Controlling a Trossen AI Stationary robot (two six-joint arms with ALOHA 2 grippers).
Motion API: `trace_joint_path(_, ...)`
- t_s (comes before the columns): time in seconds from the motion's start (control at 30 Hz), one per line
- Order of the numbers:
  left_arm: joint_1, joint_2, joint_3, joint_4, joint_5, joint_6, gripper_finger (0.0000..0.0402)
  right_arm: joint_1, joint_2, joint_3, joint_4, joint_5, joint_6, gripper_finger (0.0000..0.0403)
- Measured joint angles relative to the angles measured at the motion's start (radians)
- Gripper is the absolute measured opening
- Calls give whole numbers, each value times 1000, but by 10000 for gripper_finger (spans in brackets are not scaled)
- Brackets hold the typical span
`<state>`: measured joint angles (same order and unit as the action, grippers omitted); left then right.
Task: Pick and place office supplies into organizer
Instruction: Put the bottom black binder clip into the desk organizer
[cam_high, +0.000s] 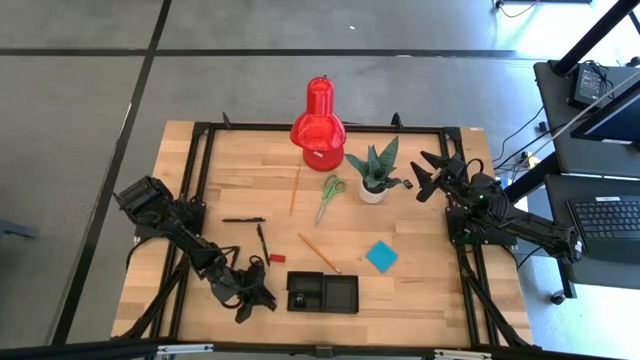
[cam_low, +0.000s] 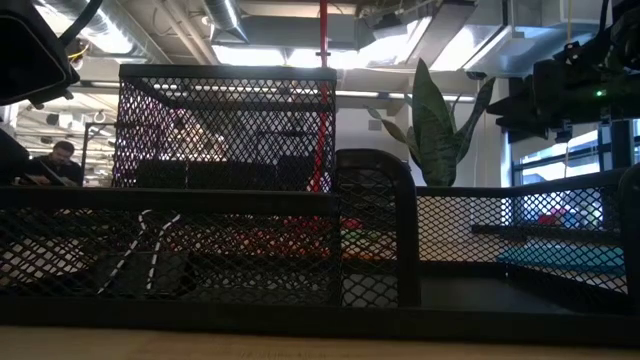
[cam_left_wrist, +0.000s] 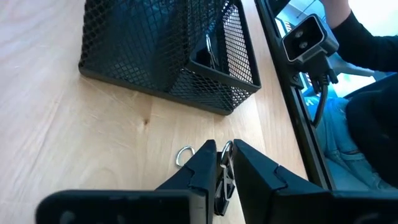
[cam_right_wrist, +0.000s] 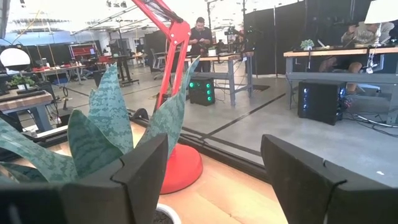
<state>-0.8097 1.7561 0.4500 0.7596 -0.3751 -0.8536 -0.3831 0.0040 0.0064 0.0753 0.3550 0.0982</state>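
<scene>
Left wrist view: black mesh organizer (cam_left_wrist: 168, 56)

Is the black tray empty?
No. Something small lies in the left compartment of the tray; the right one looks empty.

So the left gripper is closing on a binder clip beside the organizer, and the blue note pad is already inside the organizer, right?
Not quite. The blue note pad lies on the table, to the right of the organizer, as the high view shows. The left gripper does have a binder clip between its fingers beside the organizer.
</scene>
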Motion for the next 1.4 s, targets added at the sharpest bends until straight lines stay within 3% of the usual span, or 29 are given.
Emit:
trace_joint_path(0.43, 0, 0, 0, 7, -8, 2, 6, 0, 0, 0, 0, 0, -2, 260)
trace_joint_path(0.83, 0, -18, 2, 38, -50, 6, 3, 0, 0, 0, 0, 0, -2, 260)
trace_joint_path(1.2, -2, -93, 44, 42, -45, 217, 2, 0, 0, 0, 0, 0, -1, 260)
trace_joint_path(1.4, 3, -103, 88, 22, -108, 343, 2, 0, 0, 0, 0, 0, 0, 260)
